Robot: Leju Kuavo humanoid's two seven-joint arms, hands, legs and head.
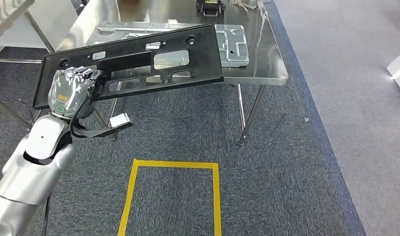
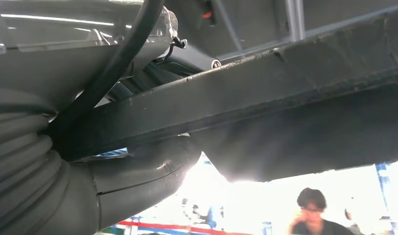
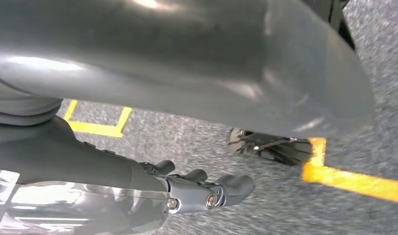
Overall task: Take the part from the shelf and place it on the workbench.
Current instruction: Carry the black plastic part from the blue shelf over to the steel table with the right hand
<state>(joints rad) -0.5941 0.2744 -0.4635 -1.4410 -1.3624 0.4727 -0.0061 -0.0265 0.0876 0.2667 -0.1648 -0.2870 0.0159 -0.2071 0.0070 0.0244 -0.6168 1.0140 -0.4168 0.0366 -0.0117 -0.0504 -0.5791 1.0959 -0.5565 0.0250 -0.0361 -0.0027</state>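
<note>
A long black plastic part with several cut-outs hangs tilted in the air, its far end over the front edge of the steel workbench. My left hand grips the part at its near left end. In the left wrist view the part's dark underside runs across, with the thumb pressed beneath it. My right hand hangs over the grey carpet, fingers loosely extended and holding nothing.
A silver stamped metal plate lies on the workbench behind the part. A yellow tape square marks the carpet in front of the table legs. A person stands beyond in the left wrist view.
</note>
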